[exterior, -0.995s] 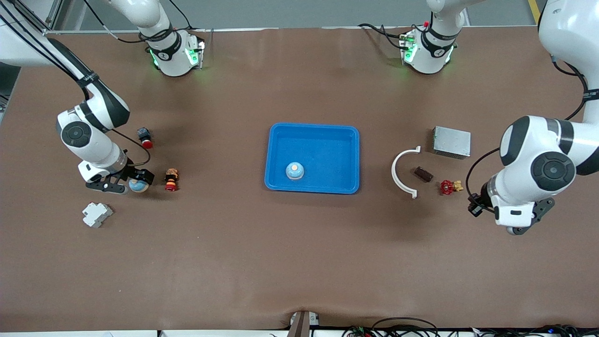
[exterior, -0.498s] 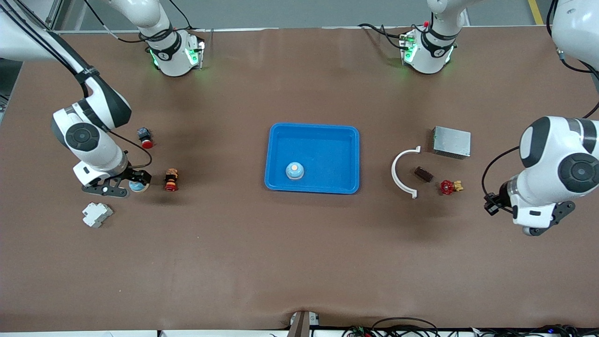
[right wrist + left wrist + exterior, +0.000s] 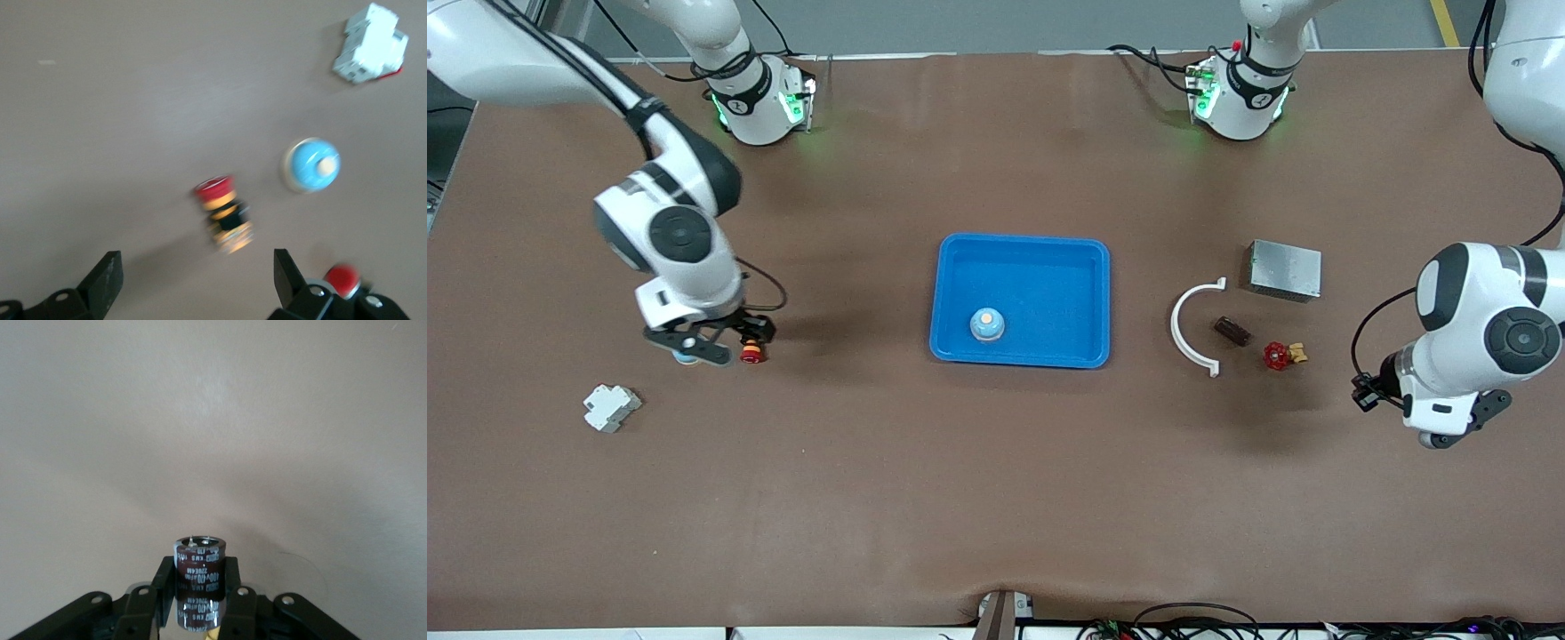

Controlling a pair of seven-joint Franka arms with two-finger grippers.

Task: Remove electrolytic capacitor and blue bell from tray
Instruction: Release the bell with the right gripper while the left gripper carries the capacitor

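My left gripper hangs over bare table at the left arm's end, shut on a dark brown capacitor that stands upright between its fingers. The capacitor is hidden in the front view. My right gripper is open and empty above a blue bell on the table; the bell's edge peeks out under the hand. A second blue bell sits in the blue tray at the table's middle.
A red-and-yellow stop button lies beside the right gripper, and a white breaker lies nearer the camera. Toward the left arm's end are a white curved bracket, a brown block, a red valve and a grey metal box.
My right gripper has lifted off the blue bell and shifted toward the tray, leaving the bell on the table. My left arm has moved out toward its end of the table with the capacitor.
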